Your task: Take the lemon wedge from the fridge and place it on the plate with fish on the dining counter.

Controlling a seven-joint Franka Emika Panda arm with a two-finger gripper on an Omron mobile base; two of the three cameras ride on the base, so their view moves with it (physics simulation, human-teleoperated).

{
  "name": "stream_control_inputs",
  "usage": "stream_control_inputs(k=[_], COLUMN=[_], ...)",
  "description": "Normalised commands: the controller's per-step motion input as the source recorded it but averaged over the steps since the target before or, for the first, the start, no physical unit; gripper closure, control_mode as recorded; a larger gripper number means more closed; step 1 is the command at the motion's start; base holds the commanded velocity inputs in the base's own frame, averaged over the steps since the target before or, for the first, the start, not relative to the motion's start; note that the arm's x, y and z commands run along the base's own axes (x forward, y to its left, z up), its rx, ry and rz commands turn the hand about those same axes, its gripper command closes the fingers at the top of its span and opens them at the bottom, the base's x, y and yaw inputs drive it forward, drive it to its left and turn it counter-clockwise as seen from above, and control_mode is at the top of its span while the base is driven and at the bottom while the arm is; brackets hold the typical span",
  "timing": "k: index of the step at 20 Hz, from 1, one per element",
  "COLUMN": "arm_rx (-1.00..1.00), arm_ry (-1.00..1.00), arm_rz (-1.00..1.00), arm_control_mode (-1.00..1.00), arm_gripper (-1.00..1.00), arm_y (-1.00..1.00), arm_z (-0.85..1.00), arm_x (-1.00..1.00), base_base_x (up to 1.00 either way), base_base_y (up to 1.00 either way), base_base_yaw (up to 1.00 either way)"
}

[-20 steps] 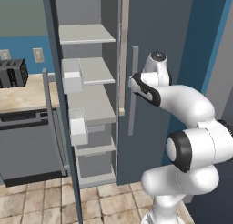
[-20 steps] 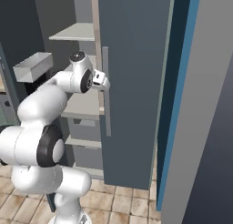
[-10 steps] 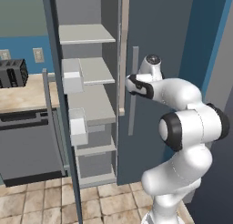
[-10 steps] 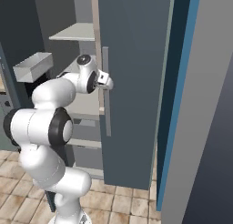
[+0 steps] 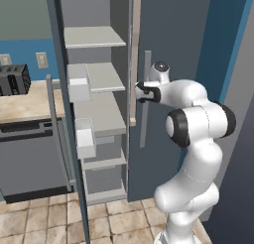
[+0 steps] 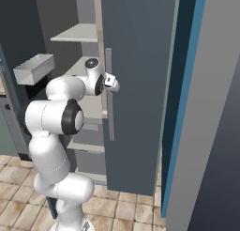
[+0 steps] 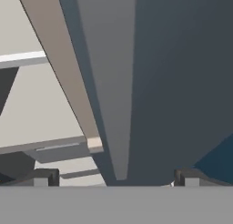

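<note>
The fridge [image 5: 173, 39] [image 6: 140, 61] is tall and dark slate-grey, with its left door swung open and its right door closed. My gripper [image 5: 140, 91] [image 6: 114, 82] [image 7: 116, 177] is open at the closed door's long grey handle [image 5: 145, 104] [image 6: 109, 108] [image 7: 113, 104]. In the hand view the handle runs between the two fingertips, and nothing is gripped. Light grey shelves [image 5: 101, 77] [image 6: 77, 34] show inside. The lemon wedge, the plate, the fish and the dining counter are out of view.
The open left door [image 5: 62, 119] carries white bins [image 5: 79, 83]. Left of it stand a toaster [image 5: 12, 79] on a beige worktop [image 5: 27, 101] and a dark dishwasher [image 5: 30, 158]. A blue wall edge [image 6: 185, 108] rises to the right. The floor [image 5: 99, 223] is tiled.
The hand has edged left, closer to the right door's handle, while the elbow has swung up and inward. The jaws have stayed open.
</note>
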Motion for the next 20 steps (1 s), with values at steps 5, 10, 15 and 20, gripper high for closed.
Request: stream_control_inputs(k=[5, 10, 15, 20], arm_rx=[0.00, 0.00, 0.00, 0.00], arm_ry=[-0.02, -0.01, -0.03, -0.02], arm_rz=[0.00, 0.00, 0.00, 0.00], arm_control_mode=[-1.00, -1.00, -1.00, -1.00], arm_gripper=[-1.00, -1.00, -1.00, -1.00], arm_y=[0.00, 0.00, 0.00, 0.00], arm_z=[-0.25, -0.27, -0.28, -0.29], arm_x=[0.52, 0.58, 0.56, 0.62], base_base_x=[0.00, 0.00, 0.00, 0.00], base_base_y=[0.00, 0.00, 0.00, 0.00], base_base_yaw=[0.00, 0.00, 0.00, 0.00])
